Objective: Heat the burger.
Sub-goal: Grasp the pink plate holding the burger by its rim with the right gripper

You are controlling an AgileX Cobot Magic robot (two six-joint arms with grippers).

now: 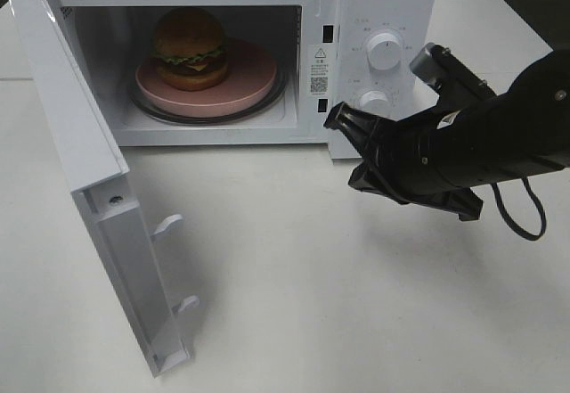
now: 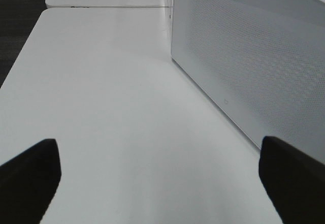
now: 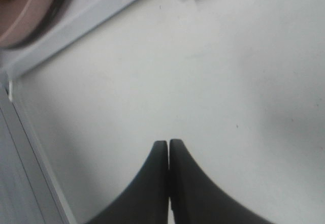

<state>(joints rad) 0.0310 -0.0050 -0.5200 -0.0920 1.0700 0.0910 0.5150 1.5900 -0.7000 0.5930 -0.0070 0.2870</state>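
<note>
Burger (image 1: 189,47), small and round with a glossy brown domed bun, green lettuce, yellow cheese and a dark patty, sits upright on a flat round pink plate (image 1: 254,81) inside the cavity of the white microwave oven (image 1: 383,1), near the cavity's centre. The white oven door (image 1: 67,117) is hinged on the left and stands swung fully out toward the near side, its long edge running from the oven toward the near left of the white bench (image 1: 312,304). The right gripper (image 1: 334,117) hovers just in front of the control panel, level with the lower white knob. Its jaws are pressed together and hold nothing. The burger lies to its far left, and the door is well apart on its left. The left gripper (image 2: 161,176) is spread wide and empty over bare bench, with a perforated white panel, probably the door's outer face, just beside it. Judgement: loading looks done, and turning the upper knob comes next. The left arm appears nearer the door; the right is nearer the knobs.
</note>
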